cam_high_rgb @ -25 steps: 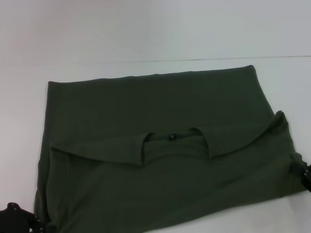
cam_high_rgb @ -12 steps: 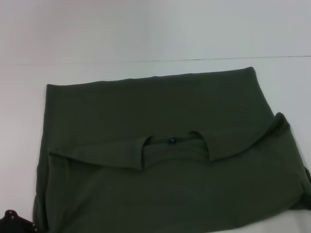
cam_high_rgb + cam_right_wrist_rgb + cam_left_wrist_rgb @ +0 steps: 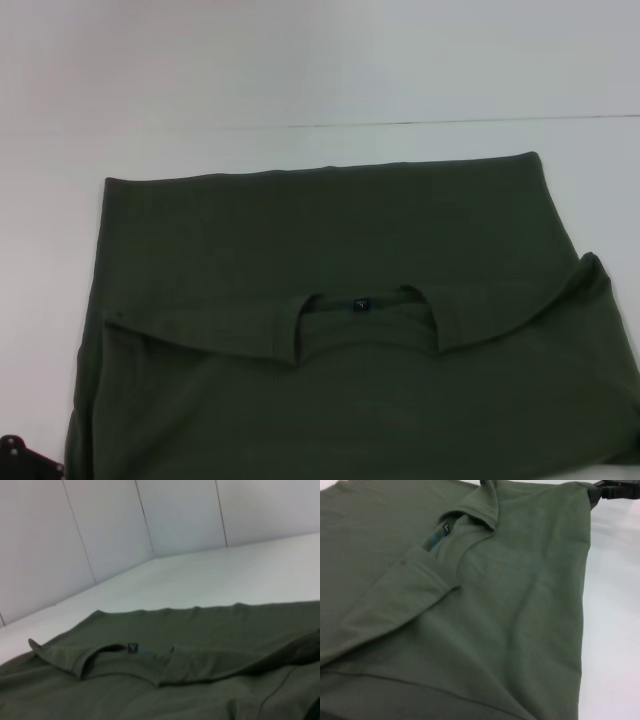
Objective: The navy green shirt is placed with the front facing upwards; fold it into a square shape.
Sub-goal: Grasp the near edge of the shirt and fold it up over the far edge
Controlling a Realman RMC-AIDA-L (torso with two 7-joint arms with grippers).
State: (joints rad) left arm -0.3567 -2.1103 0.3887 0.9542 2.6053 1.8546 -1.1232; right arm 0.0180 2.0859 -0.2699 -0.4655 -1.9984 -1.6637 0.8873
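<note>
**Shirt position relative to jaws**

You see the navy green shirt [image 3: 330,330] flat on the white worktop [image 3: 300,70], collar [image 3: 362,305] folded towards centre. The left gripper [image 3: 22,460] sits at its near-left corner; its jaws are closed. The right gripper is out of the head view.

Shirt [image 3: 330,350] hem and left end effector [image 3: 20,460] cropped.

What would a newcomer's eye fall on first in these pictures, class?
The navy green shirt dominates, spread across the white table, folded so its collar lies mid-cloth with a small dark label inside. The left gripper peeks in at the shirt's near left corner.
</note>
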